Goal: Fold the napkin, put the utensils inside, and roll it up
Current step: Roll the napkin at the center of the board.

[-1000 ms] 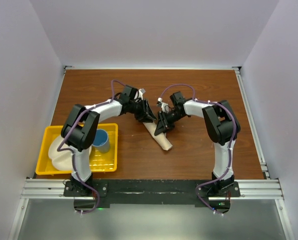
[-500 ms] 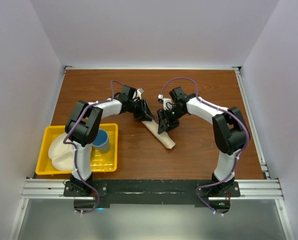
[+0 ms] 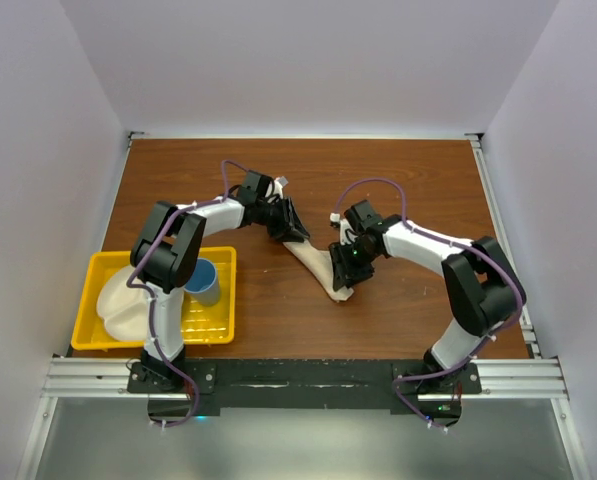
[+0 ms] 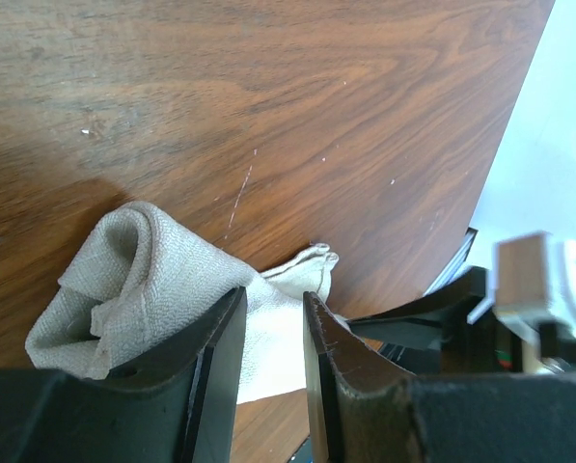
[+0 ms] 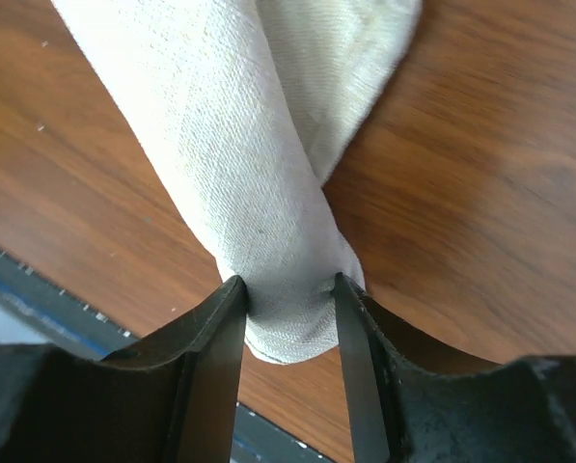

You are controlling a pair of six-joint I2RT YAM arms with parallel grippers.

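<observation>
The beige napkin (image 3: pixel 316 260) lies rolled into a narrow bundle, slanting across the middle of the wooden table. My left gripper (image 3: pixel 295 232) is at its far upper-left end. In the left wrist view the jaws (image 4: pixel 273 294) are closed on a flat flap of the napkin (image 4: pixel 143 270), beside its rolled edge. My right gripper (image 3: pixel 344 272) is at the near lower-right end. In the right wrist view the right gripper's part-open fingers stand around the rounded tip of the roll (image 5: pixel 220 145), not yet closed on it. The utensils are hidden.
A yellow tray (image 3: pixel 98 265) stands at the left front, holding a blue cup (image 3: pixel 202 282) and a white plate (image 3: pixel 123 305). White walls close off the back and sides. A metal rail (image 3: pixel 298 375) with the arm bases runs along the near edge.
My right gripper has let go of the upper part of the roll and moved down toward the near end, not yet closed there. The left gripper has stayed at the far end.
</observation>
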